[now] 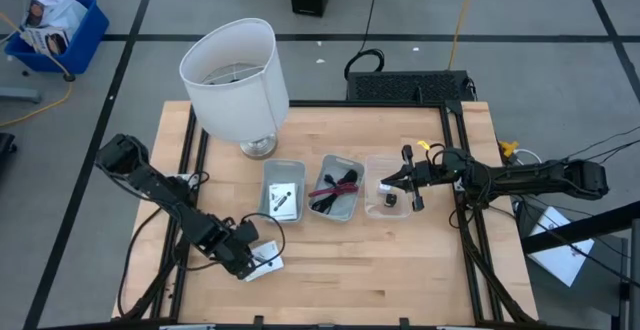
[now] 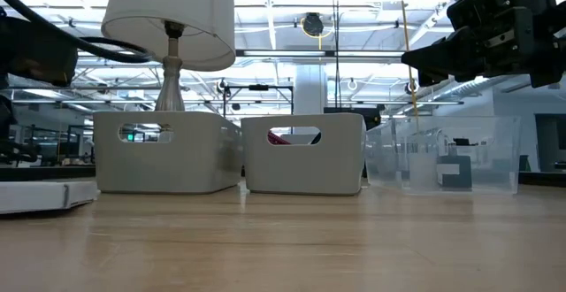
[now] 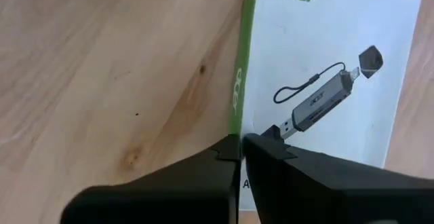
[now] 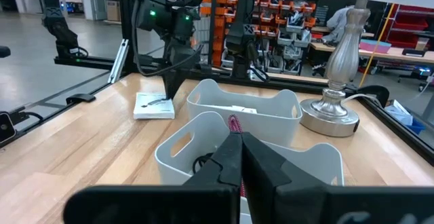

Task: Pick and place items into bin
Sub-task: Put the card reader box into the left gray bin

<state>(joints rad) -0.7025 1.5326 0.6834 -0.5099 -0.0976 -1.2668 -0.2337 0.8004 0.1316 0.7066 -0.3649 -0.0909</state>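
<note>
A white square packet with a printed black card reader and a green side lies flat on the table near the front. It also shows in the left wrist view and the right wrist view. My left gripper is shut and points down at the packet's edge. My right gripper is shut and empty above the clear bin, which holds a tiny black cube. The middle white bin holds black and magenta cables. The left white bin holds another packet. My left gripper's shut fingertips stand at the packet's green side edge, coming from above and pointing down. I cannot tell whether they touch it. The packet lies flat on the table.
A big white lampshade on a metal lamp base stands at the far left, just behind the left bin. The three bins stand in a row across the table's middle. Bare wood lies in front of the bins. A blue crate stands on the floor.
</note>
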